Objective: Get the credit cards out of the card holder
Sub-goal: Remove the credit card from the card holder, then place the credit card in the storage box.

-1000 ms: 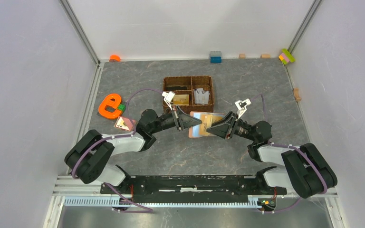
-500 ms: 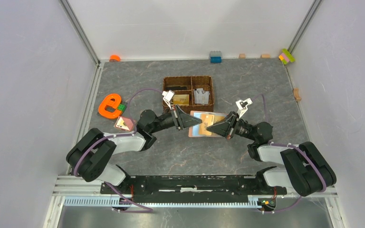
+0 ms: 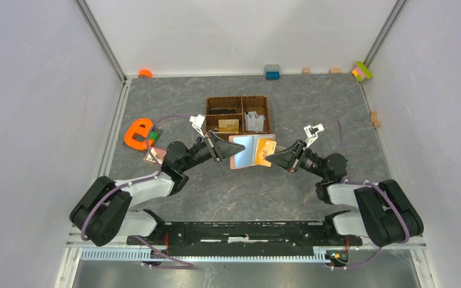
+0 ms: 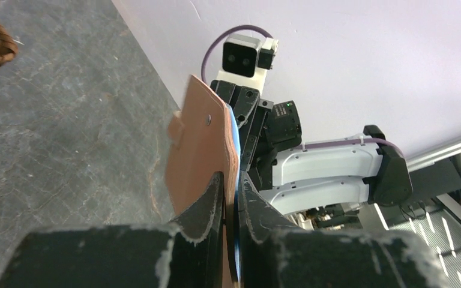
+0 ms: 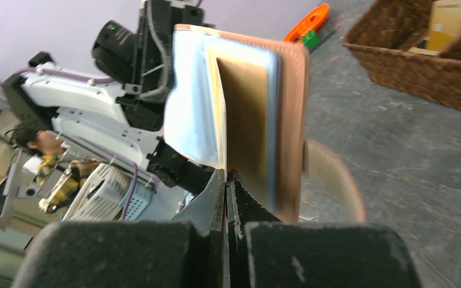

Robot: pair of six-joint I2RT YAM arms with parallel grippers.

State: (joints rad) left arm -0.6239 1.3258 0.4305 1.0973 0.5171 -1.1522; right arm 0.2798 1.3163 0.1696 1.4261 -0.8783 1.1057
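The salmon-pink card holder [image 3: 244, 151] hangs open above the table, between my two grippers. My left gripper [image 3: 234, 150] is shut on its left edge; the left wrist view shows the jaws [image 4: 231, 180] pinching the holder [image 4: 201, 150] below its snap tab. My right gripper [image 3: 271, 157] is shut on the gold-tan card [image 3: 267, 147], which sticks out of the holder's right half. In the right wrist view, the jaws [image 5: 225, 174] grip that card [image 5: 246, 120] beside the pale blue lining. A pinkish-copper card [image 3: 155, 155] lies on the table by my left arm. I see a dark grey-blue card in the basket's back left compartment.
A brown woven divided basket [image 3: 238, 99] stands just behind the holder, with a tan card and small items inside. An orange e-shaped toy [image 3: 137, 133] lies at the left. A blue block [image 3: 272, 72] and small coloured blocks [image 3: 362, 71] sit along the back wall.
The card holder has risen a little and shifted left and back. My left gripper drew back to the left with it. The gold-tan card now shows further out on the right.
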